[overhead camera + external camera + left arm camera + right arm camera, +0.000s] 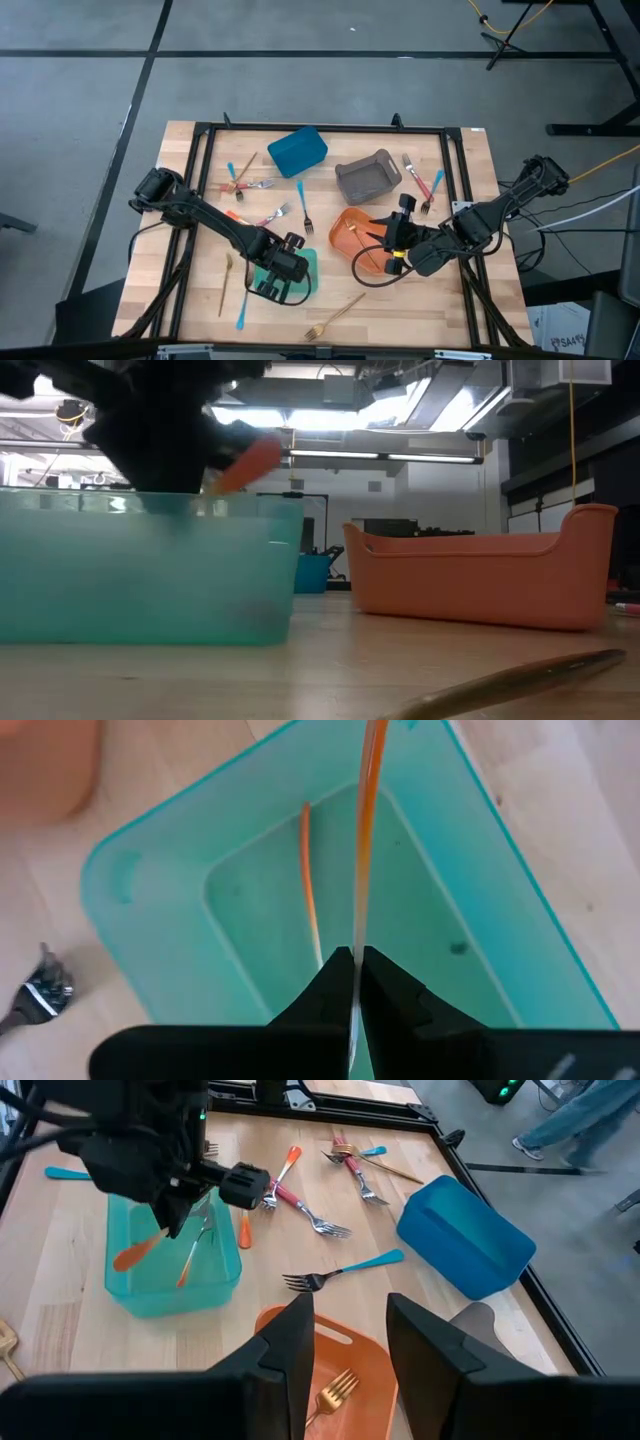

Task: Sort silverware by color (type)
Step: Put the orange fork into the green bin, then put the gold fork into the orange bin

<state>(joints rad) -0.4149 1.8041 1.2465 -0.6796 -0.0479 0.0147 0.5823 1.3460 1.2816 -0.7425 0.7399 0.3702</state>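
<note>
My left gripper [355, 960] [285, 268] stands over the teal bin [120, 870] [311, 272], pointing steeply down, shut on an orange-handled utensil [365, 830] [137, 1254]. A second orange-handled utensil [309, 870] lies on the bin's floor. My right gripper [345, 1340] [402, 222] hangs open above the orange bin [375, 1370] [350, 235], nothing between its fingers. A gold fork [335, 1395] lies in that bin. More silverware lies loose on the table, among it a blue-handled fork [345, 1270] [302, 205]. My left gripper pinches the orange-handled utensil between its two fingertips, by the thin end next to the orange handle [356, 935]. The fingers come from above, slanting down, and the utensil runs on ahead of them. Its orange handle [248, 465] sticks out tilted over the teal bin.
The blue bin [297, 150] and grey bin [368, 175] stand at the far side. Forks lie at the far left [245, 185], at mid-table [270, 215] and at the far right [425, 185]. A gold fork [335, 318] and a blue-handled piece [243, 310] lie near the front edge.
</note>
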